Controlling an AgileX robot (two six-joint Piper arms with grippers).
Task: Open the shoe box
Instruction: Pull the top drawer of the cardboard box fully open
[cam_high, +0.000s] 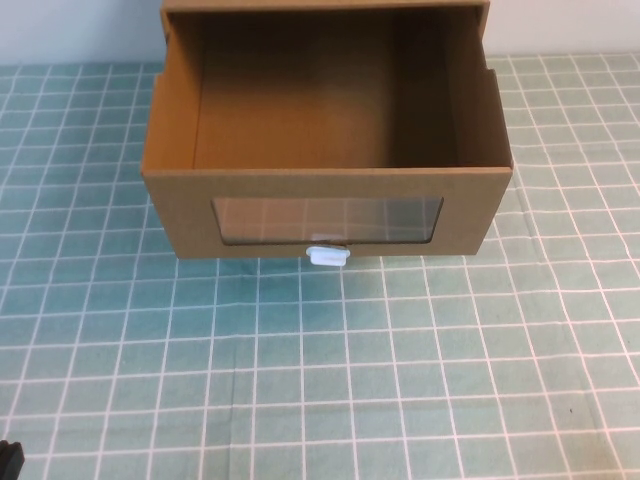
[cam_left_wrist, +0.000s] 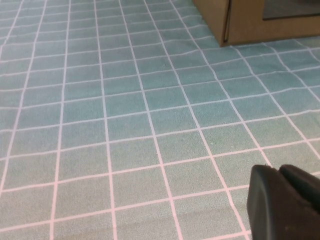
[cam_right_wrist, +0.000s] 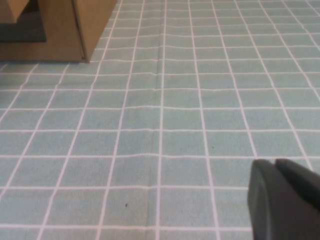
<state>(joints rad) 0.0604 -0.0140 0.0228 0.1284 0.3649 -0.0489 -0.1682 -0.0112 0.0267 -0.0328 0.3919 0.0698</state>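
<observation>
The brown cardboard shoe box (cam_high: 330, 190) stands at the back middle of the table, its drawer pulled out toward me and empty inside. The drawer front has a clear window and a small white pull tab (cam_high: 327, 255) at its lower edge. A corner of the box (cam_left_wrist: 240, 22) shows in the left wrist view, and another box corner (cam_right_wrist: 60, 30) in the right wrist view. My left gripper (cam_left_wrist: 278, 170) is shut and hovers low over the cloth, well in front of the box. My right gripper (cam_right_wrist: 274, 164) is also shut, over the cloth away from the box. Neither holds anything.
A teal cloth with a white grid (cam_high: 320, 380) covers the table. A pale wall runs behind the box. A dark bit of the left arm (cam_high: 8, 458) shows at the bottom left corner of the high view.
</observation>
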